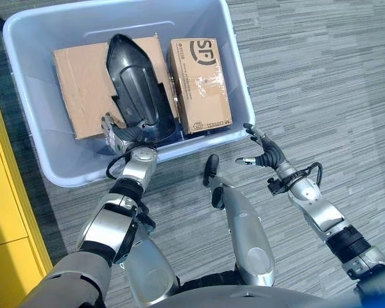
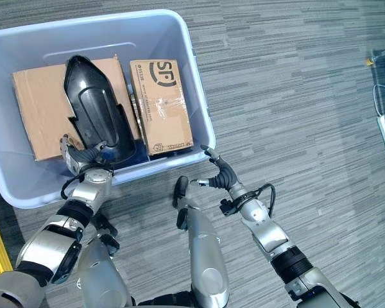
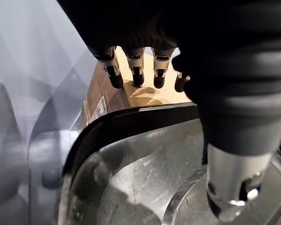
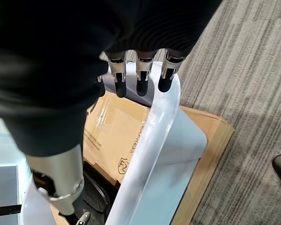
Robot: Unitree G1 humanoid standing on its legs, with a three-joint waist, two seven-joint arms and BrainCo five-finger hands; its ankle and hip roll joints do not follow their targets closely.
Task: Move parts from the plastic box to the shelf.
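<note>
Partly hidden beneath the black moulded part [image 1: 138, 86], a large cardboard box [image 1: 83, 83] is seen in the plastic box [image 1: 244, 83], beside a small carton [image 1: 199, 83]. The left hand [image 1: 119, 136] is placed at the part's near end, fingers [image 3: 136, 75] straight above its rim, thumb inside. The right hand [image 1: 262, 151] is held loosely spread just outside the box's near corner.

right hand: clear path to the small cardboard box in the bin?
Probably yes. The right hand hangs open at the plastic box's near corner rim, and the small cardboard box lies just inside, its top uncovered; the black part sits beside it.
</note>
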